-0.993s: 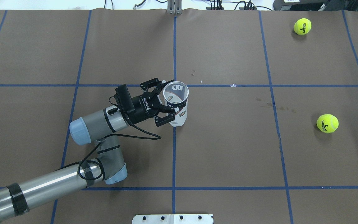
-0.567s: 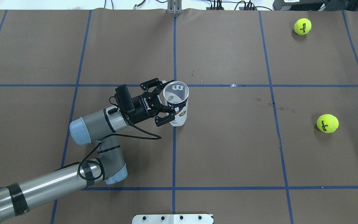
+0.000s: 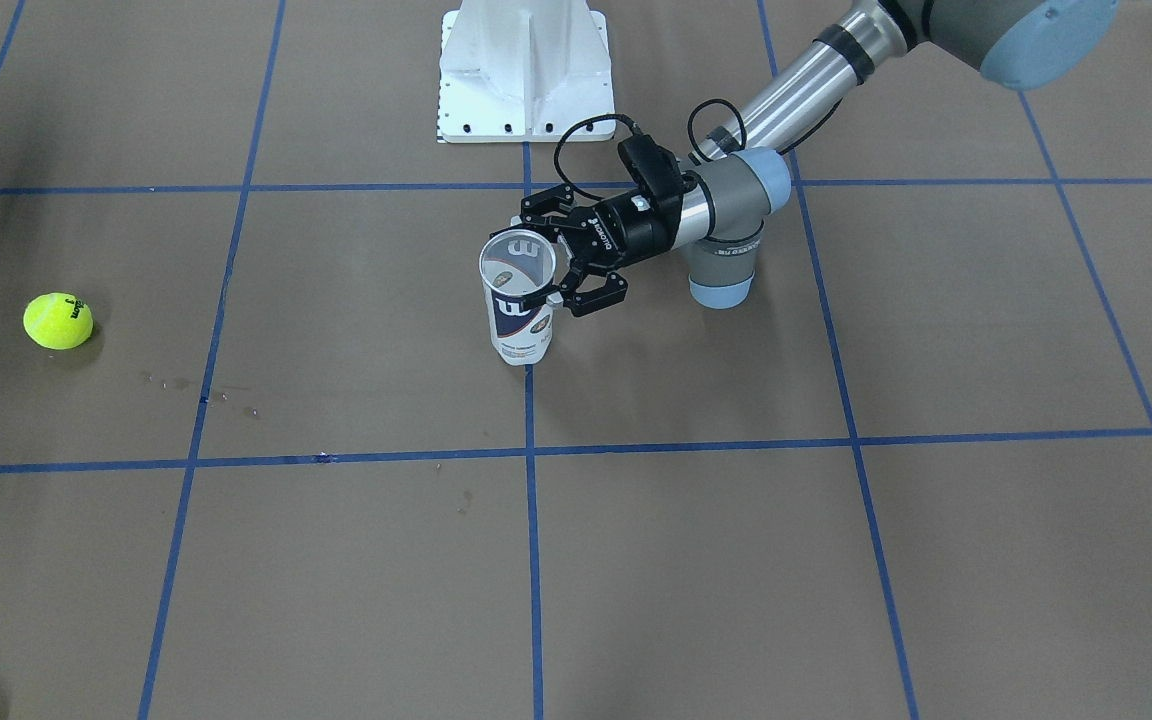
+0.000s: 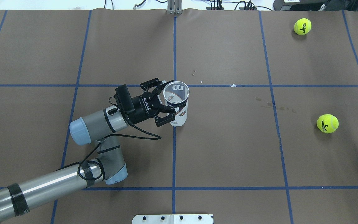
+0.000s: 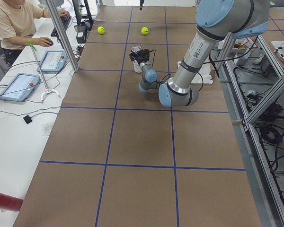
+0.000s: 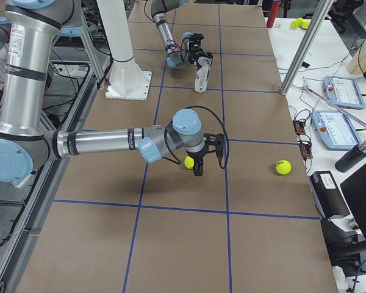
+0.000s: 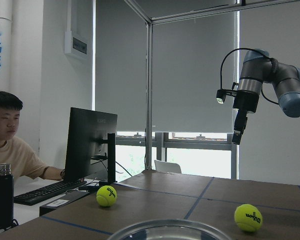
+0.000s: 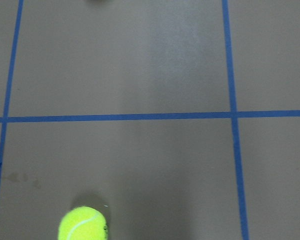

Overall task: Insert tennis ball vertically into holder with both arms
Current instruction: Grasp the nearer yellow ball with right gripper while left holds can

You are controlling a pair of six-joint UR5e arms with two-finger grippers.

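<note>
The holder [image 4: 179, 114], a clear can with a navy-and-white label, stands upright with its mouth open near the table's middle; it also shows in the front view [image 3: 520, 322]. My left gripper [image 4: 167, 102] reaches in from the side, shut on the holder, a finger on each side of its body [image 3: 548, 258]. Its rim [image 7: 170, 229] fills the bottom of the left wrist view. My right gripper [image 6: 208, 163] hangs pointing down above a yellow tennis ball [image 6: 189, 162] at the table's right end. I cannot tell its opening. That ball [image 8: 85, 225] lies low in the right wrist view, with no fingers showing.
A second tennis ball [image 4: 302, 26] lies at the far right corner; the nearer ball [image 4: 327, 123] lies right of centre. The white robot base [image 3: 526, 70] stands at the near edge. An operator [image 5: 12, 26] sits at a side desk with monitors.
A black tip of the right gripper has come into the overhead view at its right edge, with a faint shadow below it. The left arm and the holder have not moved.
</note>
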